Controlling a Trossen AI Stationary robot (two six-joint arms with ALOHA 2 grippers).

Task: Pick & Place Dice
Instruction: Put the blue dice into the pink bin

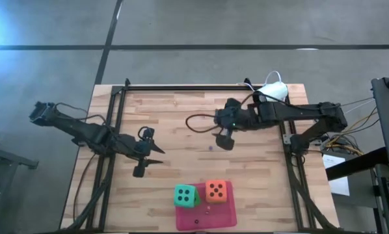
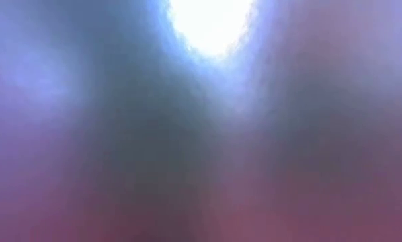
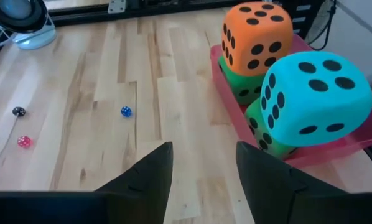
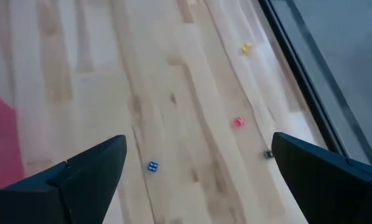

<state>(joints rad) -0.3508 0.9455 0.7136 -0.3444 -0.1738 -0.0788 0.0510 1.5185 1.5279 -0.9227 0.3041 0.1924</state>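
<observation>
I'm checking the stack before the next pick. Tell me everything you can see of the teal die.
The teal foam-looking die is a large soft-edged cube with black pips: four on its top face, six on one side, at least two on another. It sits upright on a bright green die inside the shallow pink tray, at the tray's left end seen from above, beside the orange die. No gripper touches it.

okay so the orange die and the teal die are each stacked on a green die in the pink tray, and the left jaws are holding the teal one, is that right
Not quite. The left gripper holds nothing; in the left wrist view its jaws stand apart over bare wood, short of the teal die. The rest holds: the orange die and the teal die each sit on a green die in the pink tray.
</observation>
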